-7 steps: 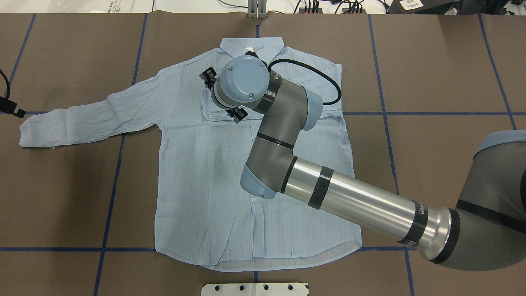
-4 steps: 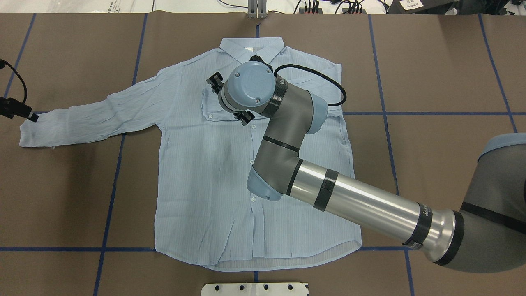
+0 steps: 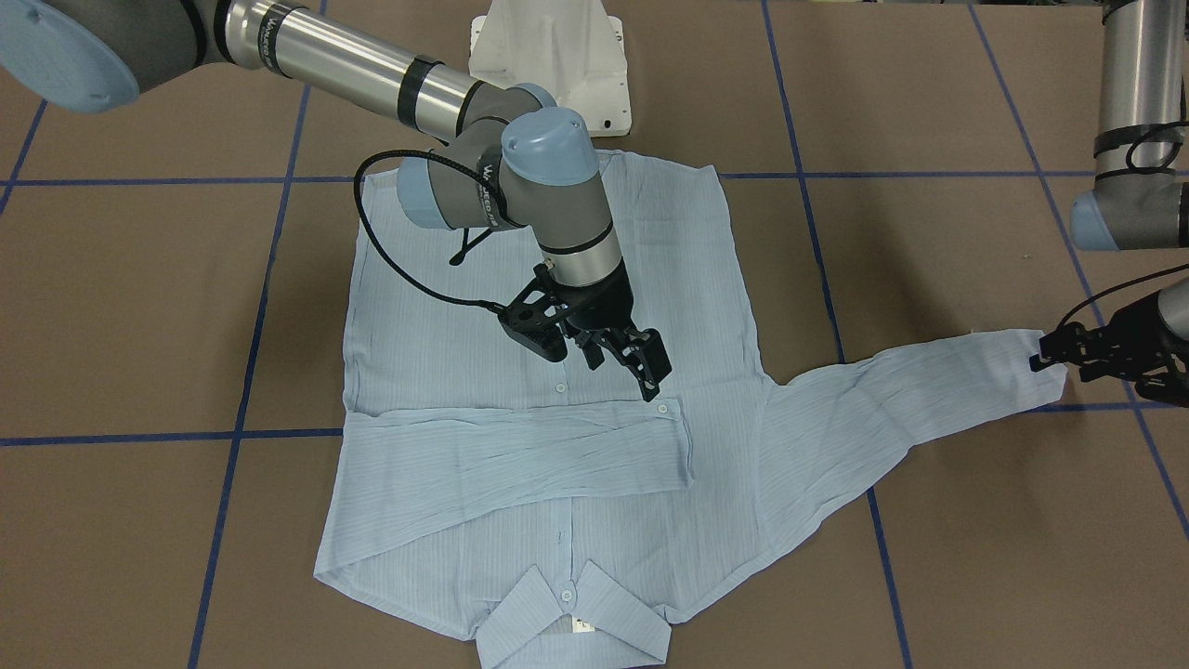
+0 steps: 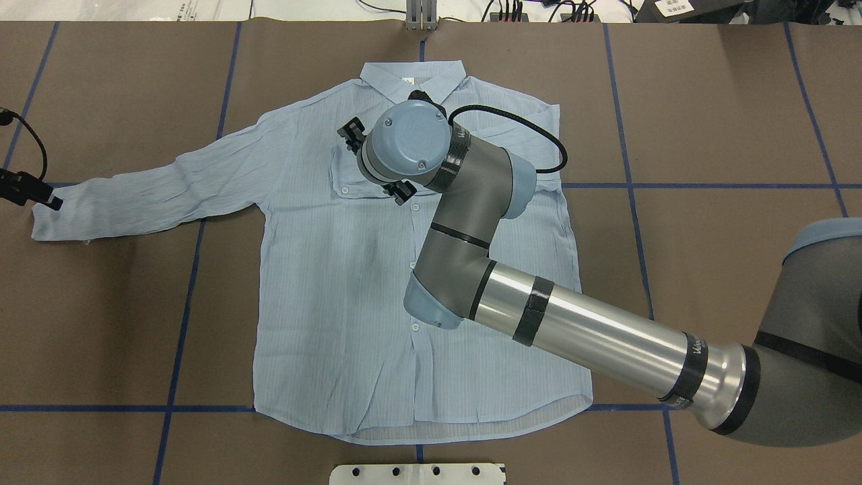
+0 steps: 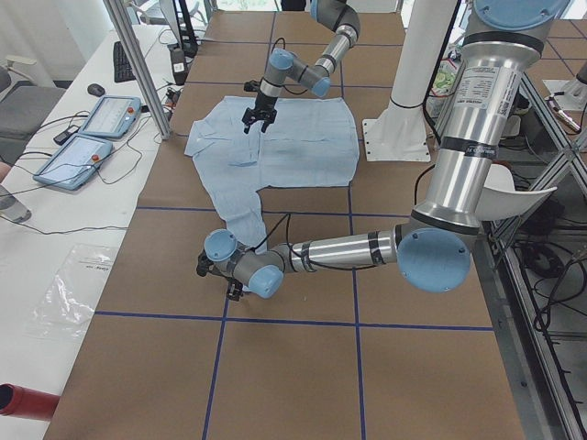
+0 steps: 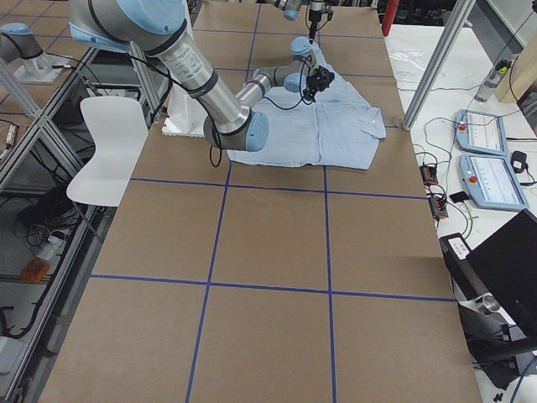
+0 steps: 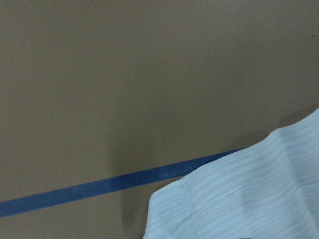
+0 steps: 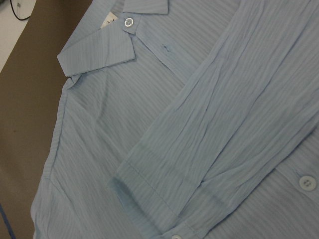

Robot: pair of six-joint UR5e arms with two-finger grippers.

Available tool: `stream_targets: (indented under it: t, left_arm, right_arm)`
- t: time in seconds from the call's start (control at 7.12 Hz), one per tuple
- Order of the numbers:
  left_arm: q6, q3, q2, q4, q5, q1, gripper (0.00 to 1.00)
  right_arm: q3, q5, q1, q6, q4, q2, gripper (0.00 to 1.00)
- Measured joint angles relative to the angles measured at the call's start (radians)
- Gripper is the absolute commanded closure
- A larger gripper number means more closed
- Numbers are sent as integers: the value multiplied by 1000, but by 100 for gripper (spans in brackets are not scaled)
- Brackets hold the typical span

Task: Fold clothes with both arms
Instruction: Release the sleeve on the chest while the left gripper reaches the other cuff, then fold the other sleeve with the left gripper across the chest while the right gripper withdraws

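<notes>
The shirt (image 4: 337, 303) lies flat on the tabletop (image 4: 707, 101), with one sleeve folded across the chest. The other sleeve (image 4: 148, 192) points its long axis toward the robot's left. The left fingers (image 3: 1057, 355) are right at its cuff (image 3: 1017, 372), but they are not yet clenched on it. The right fingers (image 3: 650, 367) hang spread and empty above the chest, so the left arm is nearer.

Looks like a robotics lab. Right arm (image 4: 592, 337) reaching over a main bench (image 4: 707, 101) papered brown and gridded with blue tape (image 4: 633, 186), white pedestal (image 3: 557, 65) at top centre of the front-facing view. Aluminium post (image 5: 138, 69) and keyboard (image 5: 122, 60) at upper left of the left-side view. Teach pendants (image 6: 478, 132) and laptop (image 6: 503, 277) on a side bench (image 6: 470, 84) along the right edge of the right-side view, loose cables (image 6: 46, 239) on the floor at left.
</notes>
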Motion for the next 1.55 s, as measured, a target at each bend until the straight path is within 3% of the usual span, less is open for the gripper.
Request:
stream_targets:
  t: [0.14,0.56,0.84,1.12,1.55]
  left_arm:
    - [0,4,0,0,0,2,100]
    - [-2,0,1,-1,-2,4,100]
    - [-14,-62,6,8,-28,2,100]
    - [-131,-173,3,15,-78,2,100]
    - [-541,-337,-77,3,-118,76,100]
  right_arm:
    - [0,-1,0,0,0,1,0]
    - [0,0,-1,0,0,3,0]
    - [13,2,2,-8,-2,-4,0]
    - [165,29,39,-66,-15,-143,0]
    - [408,230,213,-296,-63,-401,0]
